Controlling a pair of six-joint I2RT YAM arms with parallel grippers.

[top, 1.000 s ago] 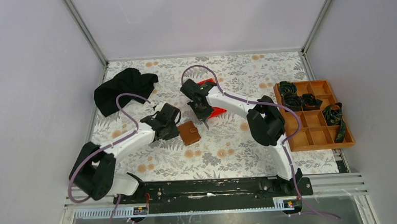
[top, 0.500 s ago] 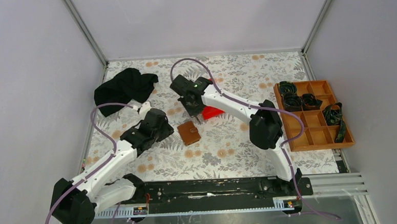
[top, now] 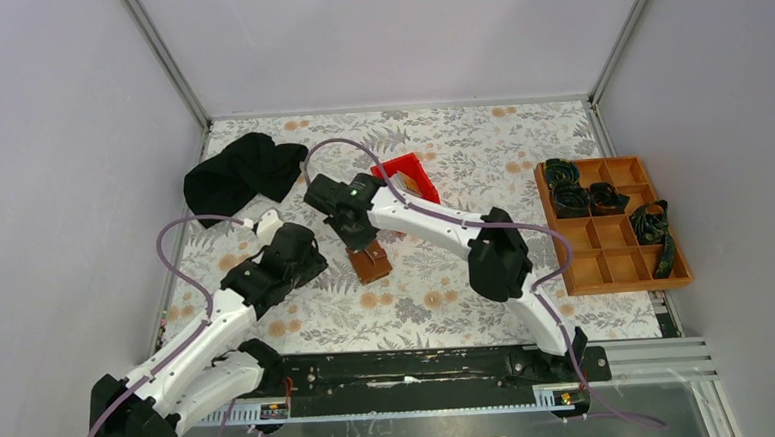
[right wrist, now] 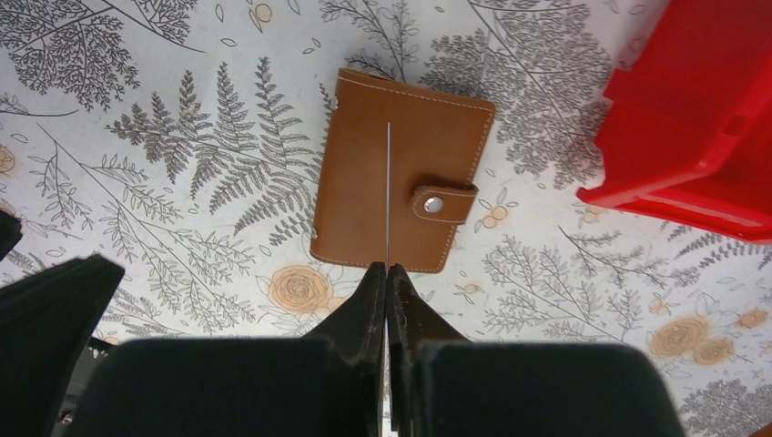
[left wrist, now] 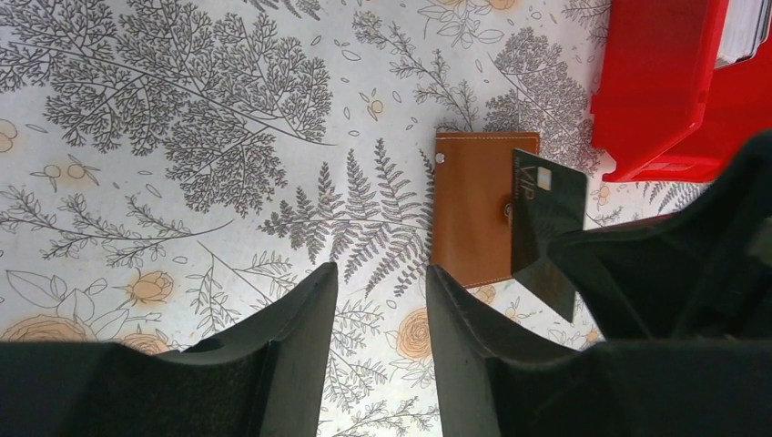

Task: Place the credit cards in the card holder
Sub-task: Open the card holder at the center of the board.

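R gripper (right wrist: pixel 387 282) pinched on dark VIP card (left wrist: pixel 546 205), edge-down over brown wallet (right wrist: pixel 364 182), lined up for pocket. But wallet lies flat on table (right wrist: pixel 137 91), shut, tab clasp (right wrist: pixel 435 205) snapped. L gripper (left wrist: pixel 380 282) parted narrow, empty, hovering beside wallet, prob. to unsnap it. Red bin (left wrist: pixel 655 82) just beside.
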